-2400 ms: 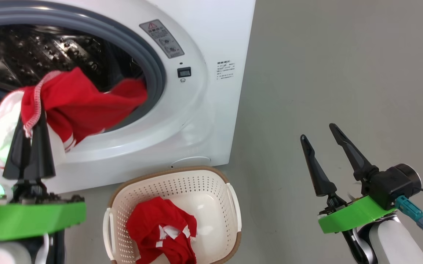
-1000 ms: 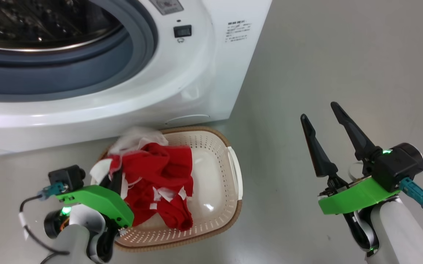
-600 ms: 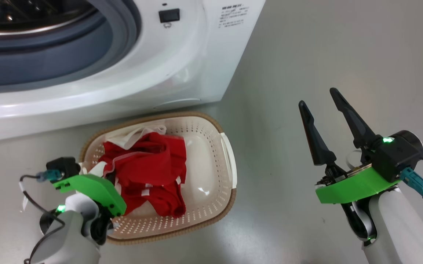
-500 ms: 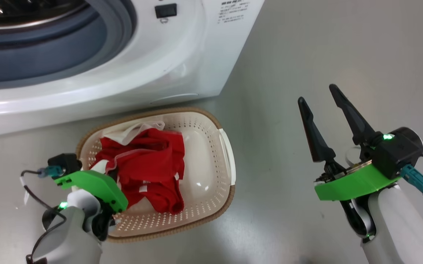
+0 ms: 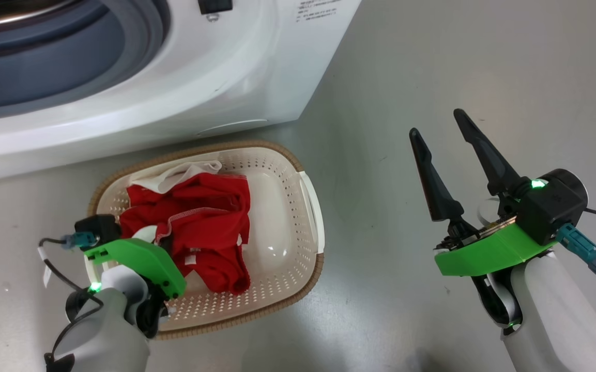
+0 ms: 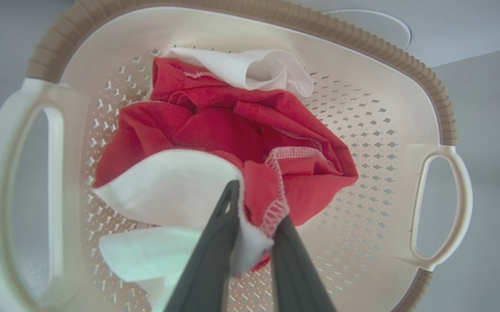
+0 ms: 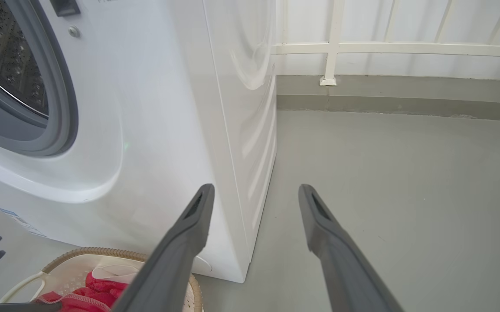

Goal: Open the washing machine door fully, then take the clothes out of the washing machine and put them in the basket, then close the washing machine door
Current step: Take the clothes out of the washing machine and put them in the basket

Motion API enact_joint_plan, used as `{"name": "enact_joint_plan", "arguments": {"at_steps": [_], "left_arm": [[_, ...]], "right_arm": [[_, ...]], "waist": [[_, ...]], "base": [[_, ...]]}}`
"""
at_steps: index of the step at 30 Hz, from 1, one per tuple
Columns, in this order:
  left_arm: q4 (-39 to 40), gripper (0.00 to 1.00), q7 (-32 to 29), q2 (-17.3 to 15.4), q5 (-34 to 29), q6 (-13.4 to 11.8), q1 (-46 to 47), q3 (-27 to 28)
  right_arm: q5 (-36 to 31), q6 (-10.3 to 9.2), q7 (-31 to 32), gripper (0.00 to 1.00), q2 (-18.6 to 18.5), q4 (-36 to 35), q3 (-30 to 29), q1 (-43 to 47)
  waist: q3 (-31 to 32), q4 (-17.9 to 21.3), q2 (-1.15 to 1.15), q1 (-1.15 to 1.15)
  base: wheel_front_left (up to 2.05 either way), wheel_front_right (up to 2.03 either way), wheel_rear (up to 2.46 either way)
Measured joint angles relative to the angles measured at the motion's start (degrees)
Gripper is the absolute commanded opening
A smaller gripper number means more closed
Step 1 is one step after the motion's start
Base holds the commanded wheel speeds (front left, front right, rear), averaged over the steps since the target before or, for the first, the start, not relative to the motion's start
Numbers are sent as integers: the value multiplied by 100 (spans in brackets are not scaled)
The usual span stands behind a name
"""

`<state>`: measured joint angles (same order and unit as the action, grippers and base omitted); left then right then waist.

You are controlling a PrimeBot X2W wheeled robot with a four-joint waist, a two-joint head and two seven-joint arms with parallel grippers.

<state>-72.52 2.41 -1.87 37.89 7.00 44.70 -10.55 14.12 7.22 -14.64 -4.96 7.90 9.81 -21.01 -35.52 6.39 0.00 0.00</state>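
Two tools, one at work. The left tool (image 6: 252, 249) has its long dark fingers pressed together on a fold of the clothes (image 6: 232, 130), with white trim and a red stitched hem caught between them, low inside the basket (image 6: 362, 41). The right tool (image 5: 436, 124) has its fingers spread and holds nothing, poised over the bare floor (image 5: 458, 46) well apart from the basket.

Step in hand, by judgement: depositing the clothes, whose heap lies wholly within the rim. The next move calls for parting the left fingers and lifting clear so that no hem snags, then turning to the door.

- **Clothes:** soft, limp, crumpled fabric.
- **Basket:** rigid cream plastic in a rounded rectangle, with diamond perforations, a ribbed brown rim and loop handles.
- **Machine** (image 5: 173, 98)**:** glossy white shell, grey rubber ring (image 5: 44, 62), dimpled steel drum (image 7: 11, 65).
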Motion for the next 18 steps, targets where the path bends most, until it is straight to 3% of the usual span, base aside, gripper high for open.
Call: {"name": "enact_joint_plan", "arguments": {"at_steps": [1, 3, 11, 18], "left_arm": [[-15, 42, 51, 4, 0, 9, 0, -23], [-26, 100, 155, 7, -1, 9, 0, -90], [-42, 100, 760, 10, -77, 15, -15, -358], [567, 100, 1087, -15, -203, 18, -342, -980]], "right_arm": [[-1, 0, 0, 100, 0, 3, -3, -21], [-1, 0, 0, 100, -1, 20, -13, -27], [-142, 0, 0, 100, -8, 200, -249, -1], [-261, 0, 0, 100, 9, 314, -423, 116]], "waist": [[12, -4, 0, 0], [48, -22, 0, 0], [321, -125, 0, 0], [664, -222, 0, 0]], "base": [[0, 0, 0], [0, 0, 0], [0, 0, 0], [0, 0, 0]]}}
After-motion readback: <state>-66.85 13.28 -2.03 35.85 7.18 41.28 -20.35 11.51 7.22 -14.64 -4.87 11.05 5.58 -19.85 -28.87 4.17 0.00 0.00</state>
